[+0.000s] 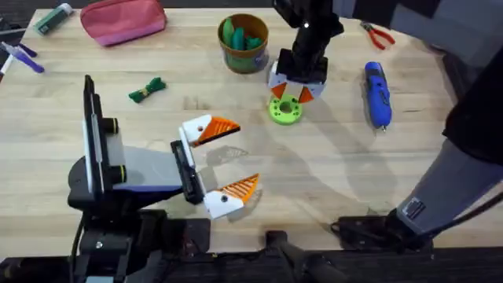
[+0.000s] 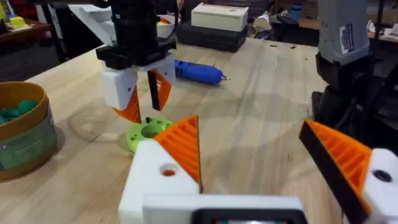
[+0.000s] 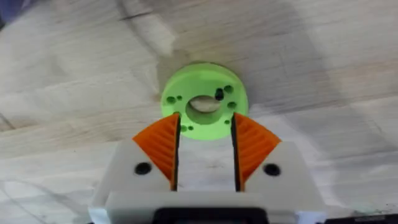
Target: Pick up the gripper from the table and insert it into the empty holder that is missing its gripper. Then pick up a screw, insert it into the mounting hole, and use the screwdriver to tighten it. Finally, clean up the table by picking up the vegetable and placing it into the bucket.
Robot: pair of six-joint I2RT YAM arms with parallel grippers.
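The right gripper (image 1: 294, 91) hangs over the green disc (image 1: 285, 109), jaws apart, pads just above its rim. The left gripper (image 1: 228, 159) rests mid-bench, jaws wide. The screwdriver (image 1: 377, 94) lies at 3 o'clock from the disc, the vegetable (image 1: 147, 90) at 9, the bucket (image 1: 244, 43) at 11.

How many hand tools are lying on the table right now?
2. The blue screwdriver lies on the table's right side, beyond the green disc. Red-handled pliers lie farther back near the far right edge. Others may be hidden behind the arms.
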